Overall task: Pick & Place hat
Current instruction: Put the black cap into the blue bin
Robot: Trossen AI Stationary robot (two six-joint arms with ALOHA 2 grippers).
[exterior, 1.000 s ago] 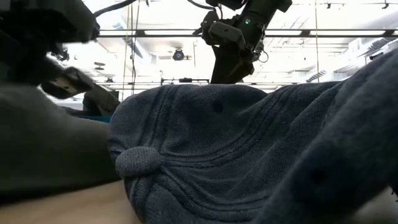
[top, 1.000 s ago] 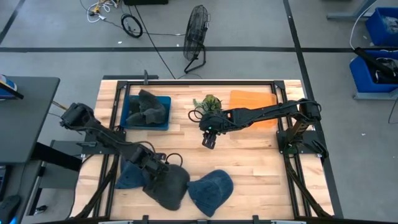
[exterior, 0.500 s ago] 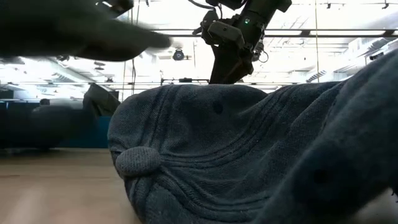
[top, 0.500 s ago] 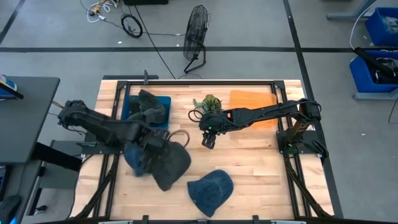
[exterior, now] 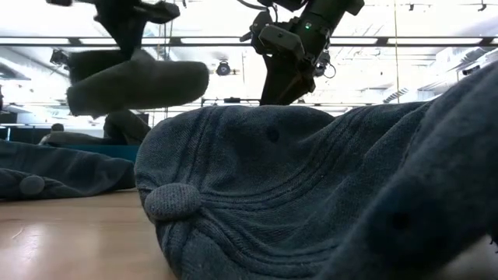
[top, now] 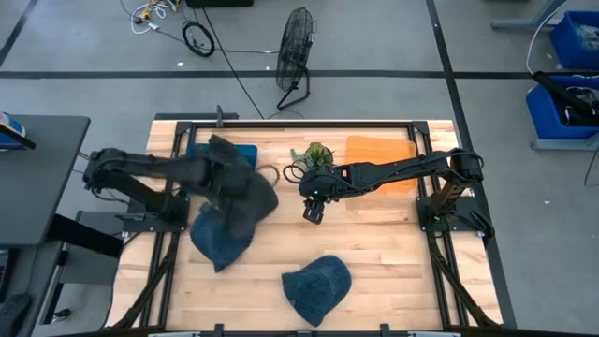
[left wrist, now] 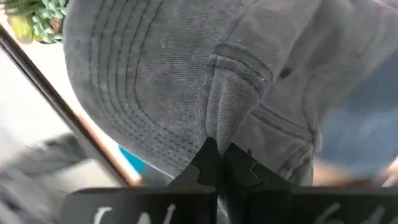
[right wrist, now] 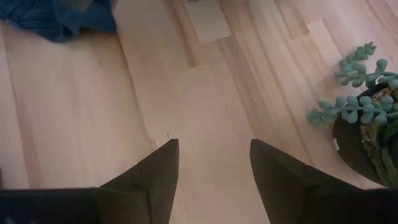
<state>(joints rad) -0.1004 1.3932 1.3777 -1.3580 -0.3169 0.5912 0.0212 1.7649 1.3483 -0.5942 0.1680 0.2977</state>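
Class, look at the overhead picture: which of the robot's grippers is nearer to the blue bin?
Left. The left gripper, clamped on a dark grey hat, hangs by the blue bin. The right gripper waits open over mid-table, beside the plant.

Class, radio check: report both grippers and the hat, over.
Left gripper shut on dark grey cap, airborne near blue bin. Right gripper open, idle mid-table. Path clear.

high cam looks straight down; low cam sits table-level, against blue hat [exterior: 311, 194].

You see the right gripper [right wrist: 212, 180] spread open over bare table [right wrist: 93, 112], a succulent [right wrist: 360, 106] beside it.
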